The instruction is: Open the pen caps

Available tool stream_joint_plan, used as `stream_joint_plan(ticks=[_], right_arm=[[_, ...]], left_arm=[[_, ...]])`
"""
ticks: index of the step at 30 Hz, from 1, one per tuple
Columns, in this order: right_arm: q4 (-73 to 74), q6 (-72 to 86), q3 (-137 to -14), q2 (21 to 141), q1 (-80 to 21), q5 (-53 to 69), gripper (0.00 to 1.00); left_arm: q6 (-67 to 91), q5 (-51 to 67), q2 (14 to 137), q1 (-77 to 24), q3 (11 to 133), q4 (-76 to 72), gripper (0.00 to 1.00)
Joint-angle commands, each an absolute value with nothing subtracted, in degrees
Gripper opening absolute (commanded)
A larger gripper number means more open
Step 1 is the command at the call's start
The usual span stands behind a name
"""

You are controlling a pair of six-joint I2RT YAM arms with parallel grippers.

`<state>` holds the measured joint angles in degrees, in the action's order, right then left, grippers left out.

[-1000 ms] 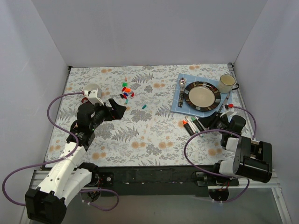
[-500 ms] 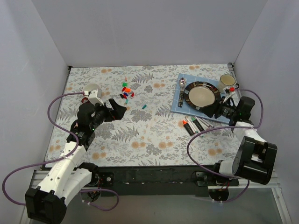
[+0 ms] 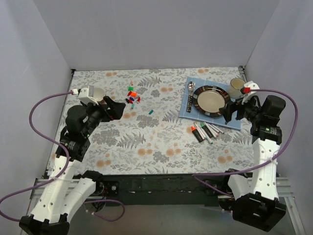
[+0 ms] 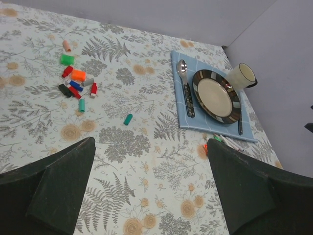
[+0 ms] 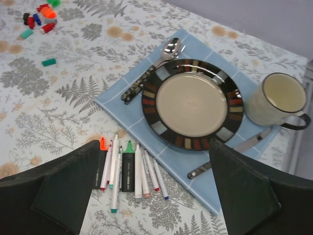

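Several pens (image 3: 203,131) lie side by side in front of the placemat, white-barrelled ones and two black ones; in the right wrist view the pens (image 5: 124,166) show bare tips. Loose pen caps (image 3: 132,97) in red, green, orange and blue sit in a cluster at the far left, with a teal cap (image 3: 150,112) apart. The left wrist view shows the caps (image 4: 76,83) too. My left gripper (image 3: 115,108) (image 4: 150,147) hangs open and empty, near the caps. My right gripper (image 3: 232,111) (image 5: 154,147) is open and empty, raised above the pens and the plate.
A blue placemat (image 3: 186,112) at the back right carries a dark-rimmed plate (image 3: 196,100), a spoon (image 3: 190,93) and a knife (image 5: 244,147). A cream mug (image 3: 237,87) stands beside it. Grey walls close in the table on three sides.
My right arm has risen and drawn back to the right from the pens, and its jaws have spread wide. My left arm has lifted and pulled back slightly left.
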<state>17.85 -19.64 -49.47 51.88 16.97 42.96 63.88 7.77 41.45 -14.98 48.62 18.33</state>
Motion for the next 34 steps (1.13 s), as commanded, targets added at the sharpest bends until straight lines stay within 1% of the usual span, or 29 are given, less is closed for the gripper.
stream_joint_plan(ticks=[1,4,5,8,14,34], right_arm=[[24.3,-16.2,-57.1,49.1,17.5,32.4,0.98],[24.8,-11.4,-60.3,48.3,17.5,30.1,0.98],[24.7,-10.2,-61.1,48.0,17.4,27.4,0.98],[25.9,-9.1,-64.0,47.3,17.5,23.7,0.98],[23.8,-6.1,-63.1,44.2,17.5,17.4,0.98],[23.5,-6.0,-64.2,45.3,17.4,18.0,0.98]], left_arm=[[60.9,4.2,39.4,-14.8,53.0,23.6,0.98],[60.3,3.3,38.8,-14.8,55.0,24.8,0.98],[59.9,3.1,38.7,-14.8,55.6,25.0,0.98],[59.2,2.6,38.4,-14.8,57.2,26.4,0.98],[58.7,1.3,38.1,-14.8,59.0,27.4,0.98],[57.9,1.6,38.1,-14.8,59.9,28.9,0.98]])
